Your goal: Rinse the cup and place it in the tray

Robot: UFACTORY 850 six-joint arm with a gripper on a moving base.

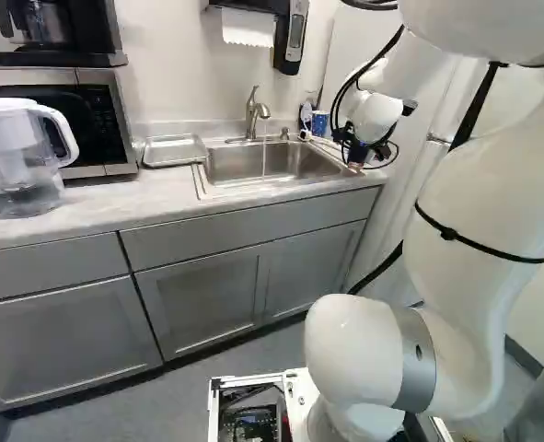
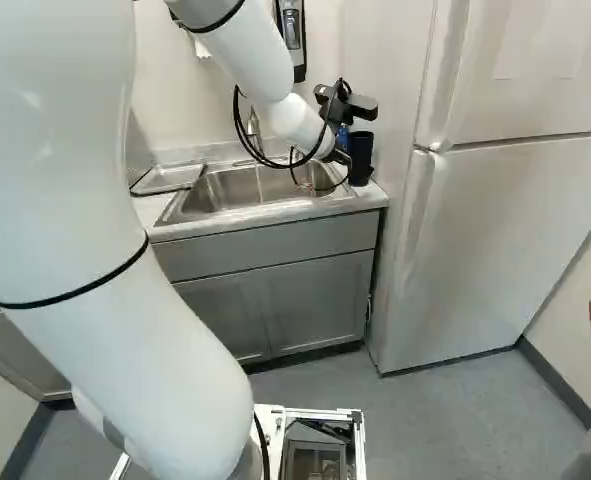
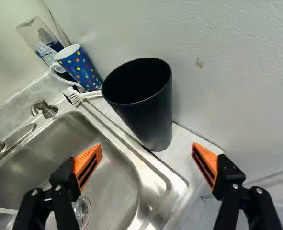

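Note:
My gripper (image 2: 341,160) is over the sink's right-hand end in the right base view, close to a black cup (image 2: 361,150). In the wrist view the gripper (image 3: 147,155) stands open, its orange-padded fingers wide apart. Ahead of them, roughly centred, the black cup (image 3: 146,112) stands upright on the counter strip between sink and wall; neither finger touches it. A blue dotted mug (image 3: 79,68) is farther back. The metal tray (image 1: 172,150) lies on the counter left of the sink (image 1: 276,162). A thin stream falls from the faucet (image 1: 255,112) into the sink.
A brush (image 3: 91,94) lies between mug and black cup, with a soap spout (image 3: 44,109) nearby. The wall and fridge (image 2: 495,230) are close on the right. A water pitcher (image 1: 18,157) and microwave (image 1: 101,115) occupy the left counter.

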